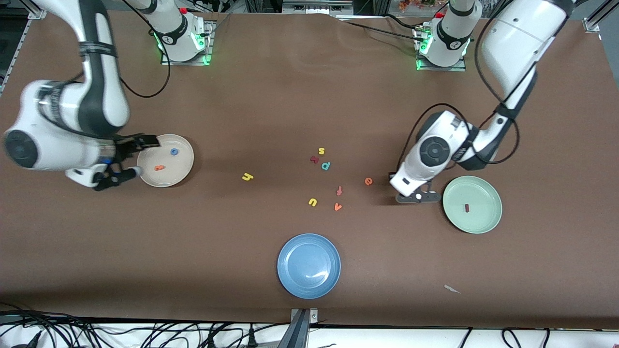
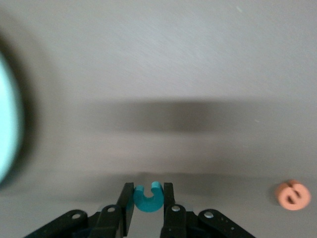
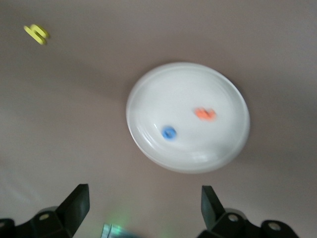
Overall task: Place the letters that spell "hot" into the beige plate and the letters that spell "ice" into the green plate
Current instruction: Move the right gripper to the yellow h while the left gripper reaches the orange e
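Sorting is partly done: the blue "o" and orange "t" are lying in the beige plate, the dark red "i" in the green plate. The yellow "h" and orange "e" are waiting on the table. The left claw, just beside the green plate, is clenching the teal "c". The right claw, beside the beige plate's rim, is standing wide, released, holding nothing.

**Left gripper clamped, right gripper spread wide**

The left arm reaches down from its base, elbow bent, wrist low over the table toward its own end. The left gripper has its fingers pinched on the teal "c". The right arm folds low near its end's edge; the right gripper hangs with jaws fully apart, holding nothing.
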{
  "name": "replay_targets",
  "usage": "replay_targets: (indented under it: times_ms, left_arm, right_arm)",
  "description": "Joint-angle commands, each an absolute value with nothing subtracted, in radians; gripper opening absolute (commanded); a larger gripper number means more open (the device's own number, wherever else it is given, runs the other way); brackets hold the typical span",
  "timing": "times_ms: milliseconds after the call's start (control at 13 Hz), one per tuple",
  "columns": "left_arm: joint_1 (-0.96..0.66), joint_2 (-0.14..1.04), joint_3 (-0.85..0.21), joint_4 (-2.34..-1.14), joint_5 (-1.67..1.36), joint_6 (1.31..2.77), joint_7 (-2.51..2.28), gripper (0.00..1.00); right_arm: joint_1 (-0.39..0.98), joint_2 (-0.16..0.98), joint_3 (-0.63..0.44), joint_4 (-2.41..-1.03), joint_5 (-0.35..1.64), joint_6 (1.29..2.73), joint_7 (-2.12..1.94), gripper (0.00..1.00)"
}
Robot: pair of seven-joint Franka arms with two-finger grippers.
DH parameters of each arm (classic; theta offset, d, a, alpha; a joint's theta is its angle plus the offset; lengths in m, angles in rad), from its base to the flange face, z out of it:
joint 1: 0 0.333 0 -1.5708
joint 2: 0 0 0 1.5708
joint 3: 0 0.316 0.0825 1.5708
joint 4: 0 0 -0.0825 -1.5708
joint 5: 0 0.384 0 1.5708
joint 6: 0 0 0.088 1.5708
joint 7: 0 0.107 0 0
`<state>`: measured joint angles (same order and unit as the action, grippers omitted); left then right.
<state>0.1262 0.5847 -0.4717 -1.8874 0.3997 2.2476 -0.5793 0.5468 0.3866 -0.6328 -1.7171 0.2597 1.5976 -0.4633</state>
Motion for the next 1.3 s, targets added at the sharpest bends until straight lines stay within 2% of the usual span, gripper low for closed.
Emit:
replay_targets:
  times_ms: [0, 307, 460, 537, 614, 691, 767, 844, 1228]
  left_arm:
    - [0.216, 0.546, -0.479, -1.894, 0.436, 2.220, -0.415, 0.16]
    - [0.348, 0.541, -0.474, -1.882, 0.440, 2.221, -0.136, 0.16]
    - [0.391, 0.551, -0.474, -1.878, 0.503, 2.223, -0.066, 0.16]
    - [0.402, 0.563, -0.474, -1.876, 0.561, 2.227, -0.061, 0.17]
    - [0.408, 0.575, -0.474, -1.872, 0.627, 2.227, -0.048, 0.30]
    - [0.411, 0.581, -0.474, -1.870, 0.668, 2.227, -0.031, 0.55]
    - [0.413, 0.581, -0.474, -1.868, 0.678, 2.227, 0.000, 0.88]
    - [0.410, 0.577, -0.477, -1.868, 0.663, 2.226, -0.005, 1.00]
    - [0.393, 0.572, -0.575, -1.868, 0.532, 2.221, -0.219, 1.00]
  right_arm:
    - [0.511, 0.480, -0.646, -1.629, 0.242, 1.551, -0.459, 1.00]
    - [0.503, 0.480, -0.658, -1.618, 0.314, 1.692, -0.349, 1.00]
    - [0.508, 0.500, -0.652, -1.612, 0.449, 1.881, -0.334, 1.00]
    - [0.529, 0.503, -0.652, -1.612, 0.498, 1.923, -0.324, 1.00]
    - [0.546, 0.515, -0.652, -1.602, 0.500, 1.936, -0.293, 1.00]
    - [0.546, 0.534, -0.650, -1.565, 0.500, 1.934, -0.284, 1.00]
    - [0.557, 0.563, -0.650, -1.546, 0.500, 1.931, -0.259, 1.00]
    - [0.578, 0.583, -0.652, -1.545, 0.496, 1.934, -0.223, 1.00]
    - [0.727, 0.623, -0.652, -1.557, 0.439, 1.924, 0.076, 1.00]
